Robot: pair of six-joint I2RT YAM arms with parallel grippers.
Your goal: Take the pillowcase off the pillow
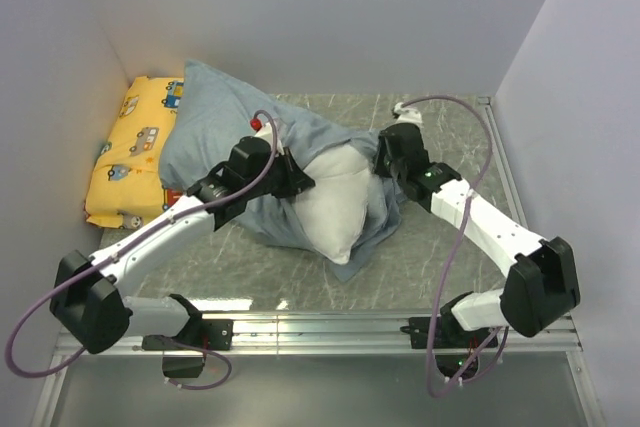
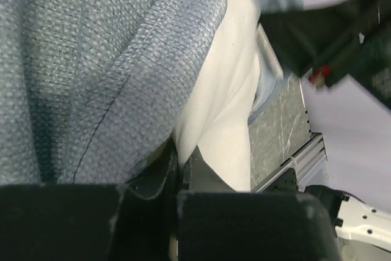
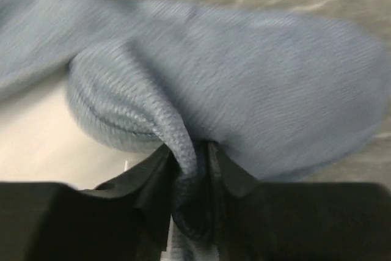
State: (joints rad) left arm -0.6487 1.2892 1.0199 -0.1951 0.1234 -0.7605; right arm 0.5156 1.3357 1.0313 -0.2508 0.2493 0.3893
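Step in hand: peeling stage, case partly off. Pillowcase lies bunched across centre and far left of the surface, its far-left end draped over a yellow cushion w/ cartoon vehicles. Pillow pokes out white from the case's near-centre opening, one plump corner bare and pointing toward the near edge. The rest is inside the fabric, approx. more than half covered.

Right gripper: jaws narrow, clamped on a fold of blue-grey case cloth. Wrist view shows the fold pinched between the fingers, fabric ballooning just beyond. It sits at the right side of the opening, touching the case. That view is blurred, so fine detail isn't readable.

Left gripper: jaws nearly closed right at the line where the case hem meets white pillow. It looks to be nipping pillow cloth, w/ the hem lying against the left finger; can't fully rule out both layers being caught. In the top view it sits at the left side of the opening, on the bundle.

Judgement: one arm anchors, the other strips. Next move calls for the right arm to draw the case hem away from the exposed corner, toward the right, while the left holds the pillow in place. Needs opposed pull, no slack. If the left has hem too, pillow and case will travel together, so a regrip on white only would be req'd. Cushion under the far end may snag the cloth.
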